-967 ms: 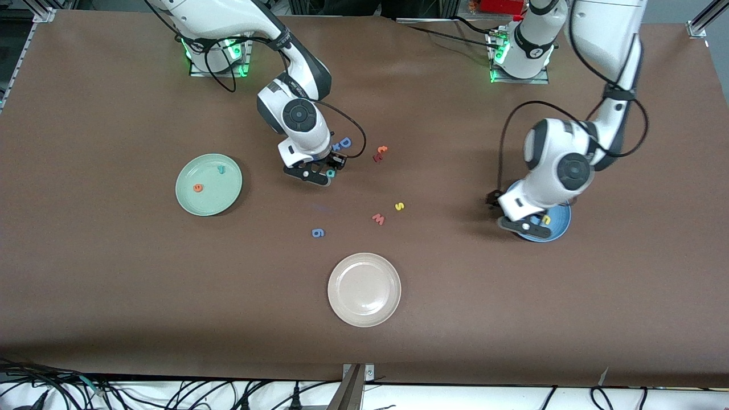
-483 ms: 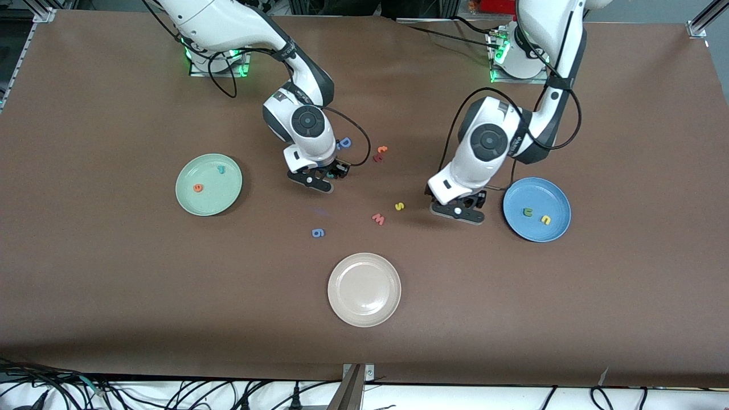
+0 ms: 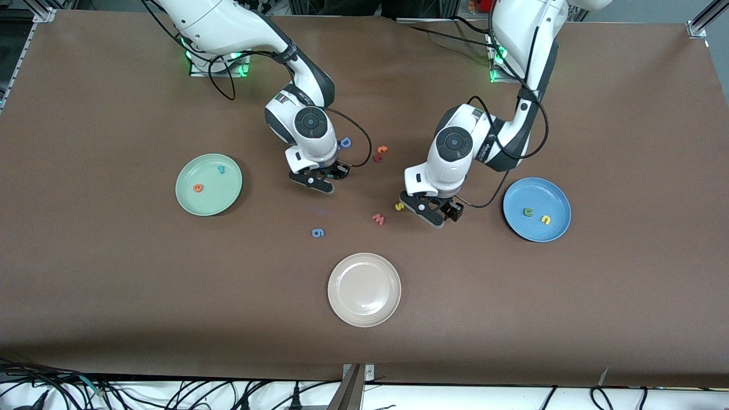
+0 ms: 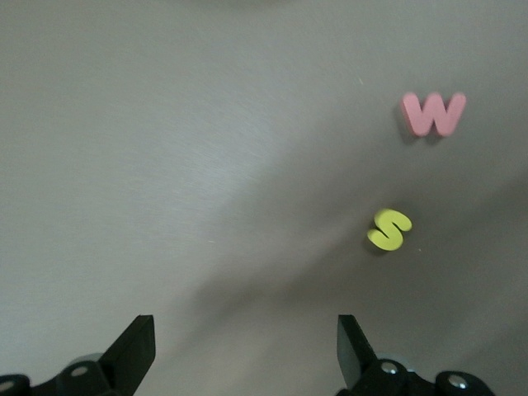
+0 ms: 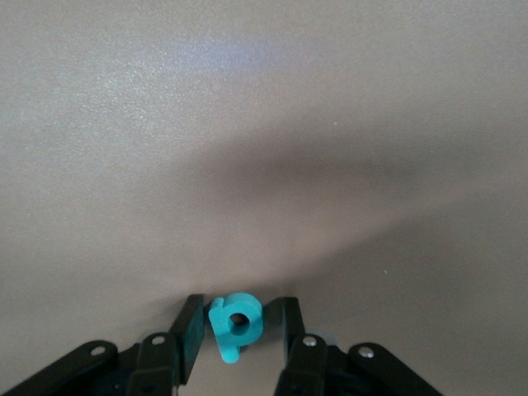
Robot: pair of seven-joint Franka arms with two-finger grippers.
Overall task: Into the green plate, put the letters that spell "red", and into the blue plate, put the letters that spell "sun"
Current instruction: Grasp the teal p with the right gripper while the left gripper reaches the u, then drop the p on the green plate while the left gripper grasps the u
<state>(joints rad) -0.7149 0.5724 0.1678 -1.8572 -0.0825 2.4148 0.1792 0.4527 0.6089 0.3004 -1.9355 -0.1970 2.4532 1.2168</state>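
Letters lie scattered over a brown table [image 3: 171, 319], some already sorted onto plates. Nearest the front camera sits a cream plate [image 3: 364, 289] with nothing on it. A little farther up is a blue "g" [image 3: 318, 232], and farther again a pink "w" [image 3: 379, 218] with the yellow "s" [image 3: 400, 206] just beside it, toward the left arm's end.

The left gripper [image 3: 435, 215] hangs low over bare table just beside the "s". Its fingers [image 4: 136, 351] are spread wide with nothing between them. In the left wrist view the "s" [image 4: 388, 228] and the "w" [image 4: 433, 113] lie out ahead of the fingertips, off to one side.

At the left arm's end of the table the blue plate [image 3: 555, 193] carries the yellow "u" [image 3: 545, 219] and the olive "n" [image 3: 528, 212], lying close together. At the right arm's end the green plate [image 3: 211, 199] carries the orange "e" [image 3: 197, 187] and, a bit farther from the camera, the teal "r" [image 3: 221, 168].

The right gripper [image 3: 322, 181] is down at the table between the green plate and the middle of the scatter. The right wrist view shows the teal "d" [image 5: 237, 323] between its fingers [image 5: 188, 330], which stand on either side of it with a thin gap each way, so it is not clamped.

Farthest off, a larger blue "D" [image 3: 345, 142] lies just beside the right arm's wrist. Near it sit a small orange letter [image 3: 383, 150] and a dark red letter [image 3: 377, 158], touching or nearly so; I cannot read either one.
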